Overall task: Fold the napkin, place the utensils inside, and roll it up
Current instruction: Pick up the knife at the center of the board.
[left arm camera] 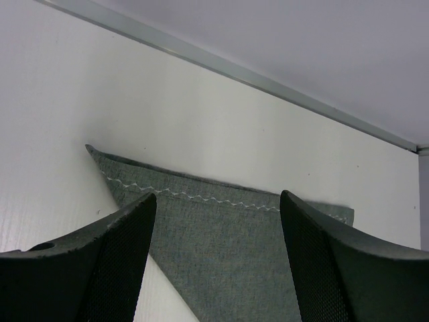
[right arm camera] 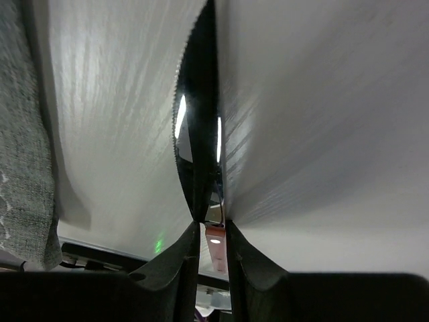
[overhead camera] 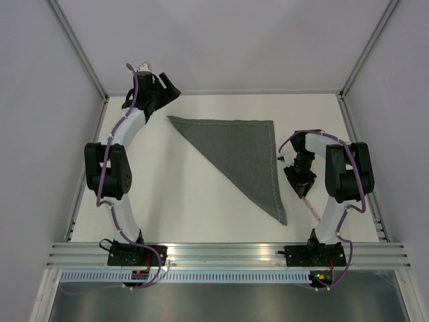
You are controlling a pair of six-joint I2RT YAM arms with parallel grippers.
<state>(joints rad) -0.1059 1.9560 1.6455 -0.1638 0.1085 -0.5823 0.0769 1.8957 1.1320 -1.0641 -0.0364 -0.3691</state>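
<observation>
The white bench (overhead camera: 188,201) fills the workspace, with pale walls on three sides and a metal rail along its near edge. On it lies the napkin (overhead camera: 241,151), dark grey and folded into a triangle. One straight side runs along the far part of the bench, another runs down the right, and the long diagonal edge slants from the far-left corner to the near-right point. A thin pale stitched line follows the two straight sides.

The left arm (overhead camera: 114,168) reaches up the left side of the bench to its far edge. The right arm (overhead camera: 345,174) is bent over the strip of bench to the right of the napkin.

The left gripper (left arm camera: 218,198) stands wide apart and holds nothing. It sits near the napkin's far-left corner and is not touching the cloth (in its wrist view the stitching shows between the two dark fingers).

The right gripper (right arm camera: 212,225) points down just beside the napkin's right edge. Its fingers are drawn narrow and pinch the knife (right arm camera: 198,134) between them. The dark, shiny blade with a serrated edge runs away from the fingertips, and a pale pinkish end shows behind them. Whether the knife is off the bench I cannot tell.
</observation>
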